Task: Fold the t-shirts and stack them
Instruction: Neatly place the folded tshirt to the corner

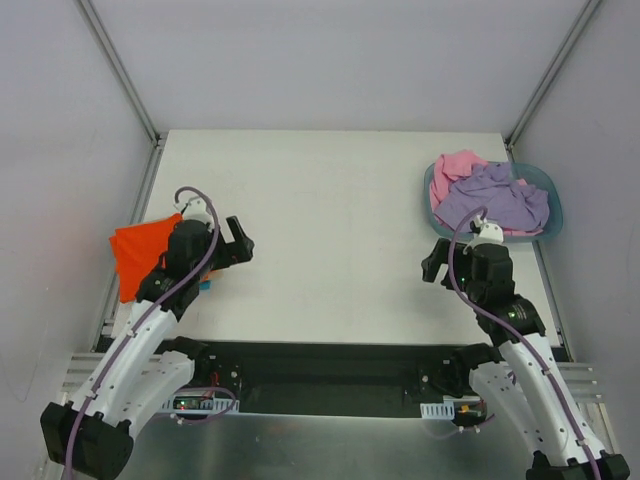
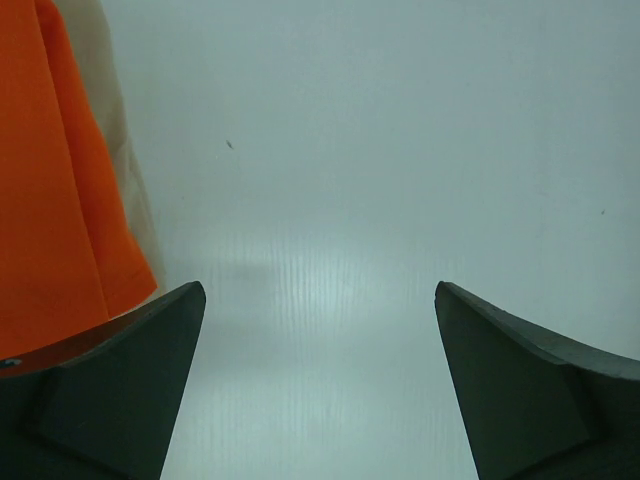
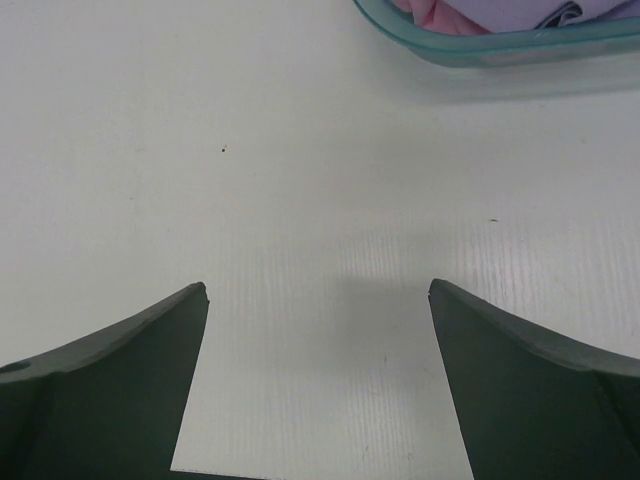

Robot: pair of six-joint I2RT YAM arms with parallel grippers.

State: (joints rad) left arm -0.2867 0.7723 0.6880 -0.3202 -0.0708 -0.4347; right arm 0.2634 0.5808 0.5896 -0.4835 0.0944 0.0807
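Orange t-shirt sits at the worktop's left edge, seemingly folded. Lilac t-shirt and pink t-shirt lie crumpled in the basin. Left hand and right hand hover apart, empty.

The left arm and the right arm are of identical build: long links in glossy white shells, joined by matt black joint housings. The upper section of each arm, towards the wrist, is black throughout. Each arm ends in a black block base. A lilac cable runs along the outside of each arm and forms a loop at the wrist, beside a small white cap. The left hand and the right hand are black. In the wrist cameras, each hand shows two dark grey fingers: smooth, matt wedges with slanted inner faces narrowing to a tip.
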